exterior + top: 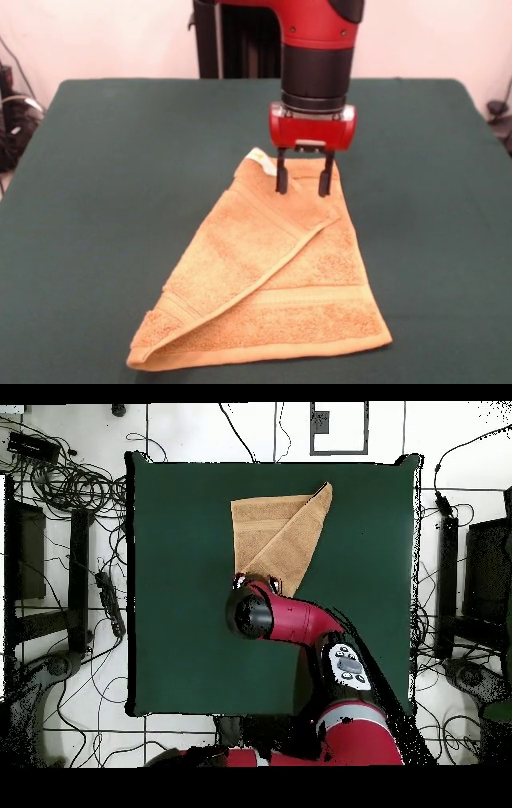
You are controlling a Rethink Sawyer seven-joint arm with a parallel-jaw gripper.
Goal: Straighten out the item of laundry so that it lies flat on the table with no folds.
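One towel (272, 288) is seen on the desk (112, 160), folded diagonally into two layers, spreading out just below the hand (303, 186). The hand's fingers are held apart, possibly touching the towel's far corner.

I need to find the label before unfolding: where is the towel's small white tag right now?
In the front view the small white tag sits at the far corner of the folded orange-tan terry towel, just left of the open black-fingered gripper.
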